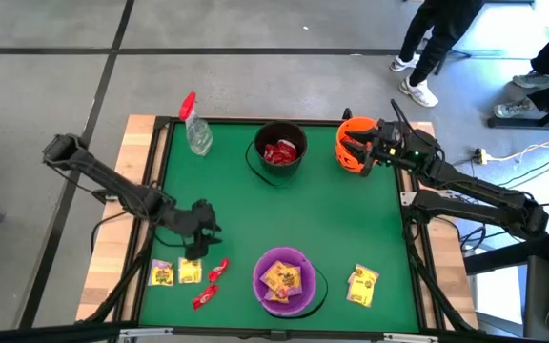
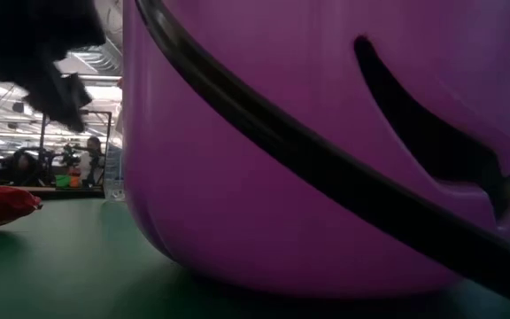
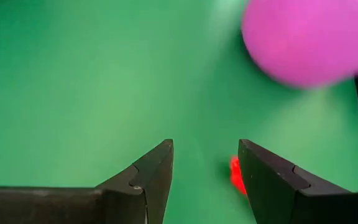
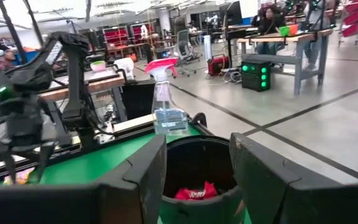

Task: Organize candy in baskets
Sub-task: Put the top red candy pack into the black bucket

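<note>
Left wrist view: left pincer [image 3: 204,180] parted, empty, above green table [image 3: 73,93].

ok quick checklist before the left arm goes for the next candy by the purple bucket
1. Left gripper open and holding nothing: ok, the left wrist view shows green mat between the fingers.
2. Candy within reach: ok, red packets and yellow packets lie on the mat just beyond the gripper.
3. Gripper lined up on a packet: not ok, a red packet shows only at one finger's edge.
4. Purple bucket upright and open: ok, yellow candy inside.
5. Right gripper out of the way: ok, it is at the orange bucket, far side.
6. Right gripper load: none, it is empty.
</note>
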Available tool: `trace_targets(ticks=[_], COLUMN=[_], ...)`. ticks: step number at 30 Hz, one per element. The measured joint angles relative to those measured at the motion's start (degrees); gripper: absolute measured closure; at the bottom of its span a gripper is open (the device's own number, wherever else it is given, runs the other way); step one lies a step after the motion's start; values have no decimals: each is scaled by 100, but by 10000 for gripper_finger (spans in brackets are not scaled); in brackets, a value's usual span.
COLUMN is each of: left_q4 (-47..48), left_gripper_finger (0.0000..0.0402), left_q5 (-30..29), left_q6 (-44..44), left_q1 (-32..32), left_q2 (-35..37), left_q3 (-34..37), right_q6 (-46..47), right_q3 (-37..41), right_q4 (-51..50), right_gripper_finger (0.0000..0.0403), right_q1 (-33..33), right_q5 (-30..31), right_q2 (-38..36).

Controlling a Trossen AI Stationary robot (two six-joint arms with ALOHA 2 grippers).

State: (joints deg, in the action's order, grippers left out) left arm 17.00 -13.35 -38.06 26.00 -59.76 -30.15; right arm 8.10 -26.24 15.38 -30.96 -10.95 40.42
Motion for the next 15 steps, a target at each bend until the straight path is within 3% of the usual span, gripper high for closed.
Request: trace_targets(ticks=[4,12,15], left_q4=[-133,-1851,-2082], left_gripper_finger=[231,231,231], left_q5=[292,520,517], left_q6=[-439,-754,-949], left_q1=[388,871,976], left_q2=[-535,-1579,-1821], left_q3=[0,0,0], right_q6=[2,20,20], right_q3=[0,0,0], right_q4=[-3,-9,-20], right_gripper_finger=[226,226,226], right_q1=[26,24,24], right_q5=[30,88,97], right_q2=[0,2,2])
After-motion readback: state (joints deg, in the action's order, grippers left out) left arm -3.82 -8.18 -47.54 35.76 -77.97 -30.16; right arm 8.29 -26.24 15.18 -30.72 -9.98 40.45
